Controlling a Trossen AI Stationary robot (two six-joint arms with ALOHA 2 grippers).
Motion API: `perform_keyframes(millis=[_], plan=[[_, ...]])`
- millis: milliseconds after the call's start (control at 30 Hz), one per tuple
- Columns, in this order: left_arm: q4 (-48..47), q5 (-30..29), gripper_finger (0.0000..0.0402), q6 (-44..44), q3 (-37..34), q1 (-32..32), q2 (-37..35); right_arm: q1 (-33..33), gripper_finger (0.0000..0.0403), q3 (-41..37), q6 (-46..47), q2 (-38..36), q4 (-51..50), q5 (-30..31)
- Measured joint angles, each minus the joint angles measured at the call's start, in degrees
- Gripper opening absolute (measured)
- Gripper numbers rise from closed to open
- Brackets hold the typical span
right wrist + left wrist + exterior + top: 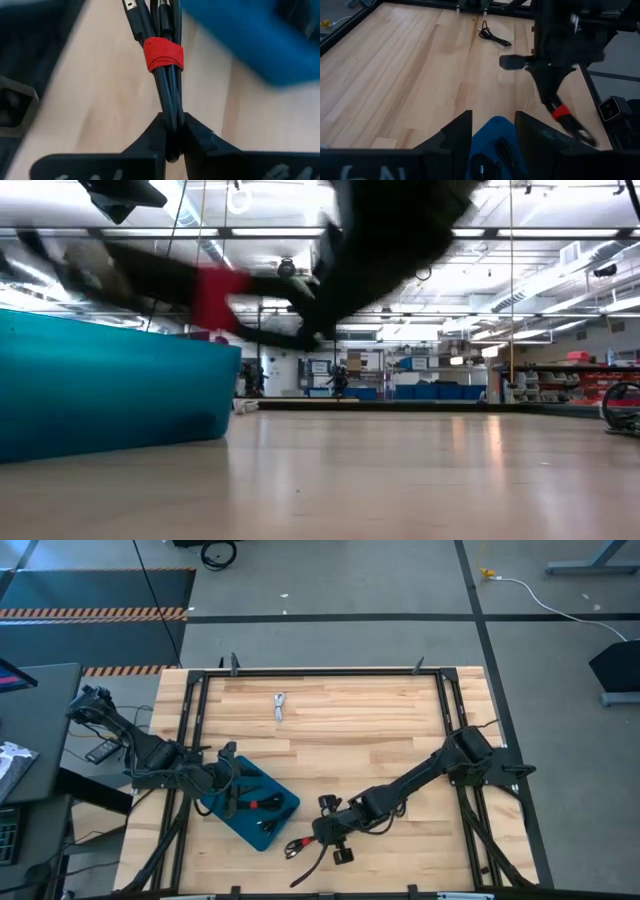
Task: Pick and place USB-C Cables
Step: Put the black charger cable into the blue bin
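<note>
My right gripper [318,835] is over the table's near middle, just right of the blue tray [215,802], and is shut on a black USB-C cable bundle with a red band [162,54]. The band also shows in the low view [215,295], blurred and well above the table. My left gripper [492,132] is open over the tray's left end. Black cables [262,808] lie inside the tray. A white-grey cable [279,706] lies flat on the far part of the table. Another black cable [492,36] lies by the right frame rail. My right gripper pinches the banded cable bundle between its two fingers at the looped end [171,112], the end away from the plugs [131,7]. The bundle runs straight on past the fingertips, in line with the fingers. It is lifted clear of the table.
A black frame rail [330,671] runs around the wooden table. The blue tray's wall [100,390] stands close at the left of the low view. Bare wood spreads across the table's middle and right [380,730].
</note>
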Motion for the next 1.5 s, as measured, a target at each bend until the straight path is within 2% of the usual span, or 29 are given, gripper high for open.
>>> perform_keyframes(millis=[233,433,667,1233,1500], plan=[[0.1,0.0,0.0156,0.0,0.0,0.0,0.0,-3.9,0.0036,0.1,-4.6,-0.6,13.4,-3.1],[0.1,0.0,0.0156,0.2,0.0,0.0,0.0,-7.6,0.0036,0.1,-8.0,-0.4,17.5,-3.1],[0.9,3.1,0.0156,0.3,0.0,0.0,0.0,-10.2,0.0036,0.1,-9.4,-0.4,17.8,-4.1],[1.9,3.1,0.0156,0.9,0.0,0.0,0.0,-12.0,0.0036,0.1,-11.5,-0.4,17.6,-5.9],[1.9,3.1,0.0156,0.6,0.0,0.0,0.0,-12.5,0.0036,0.1,-11.4,-0.4,17.1,-4.9]])
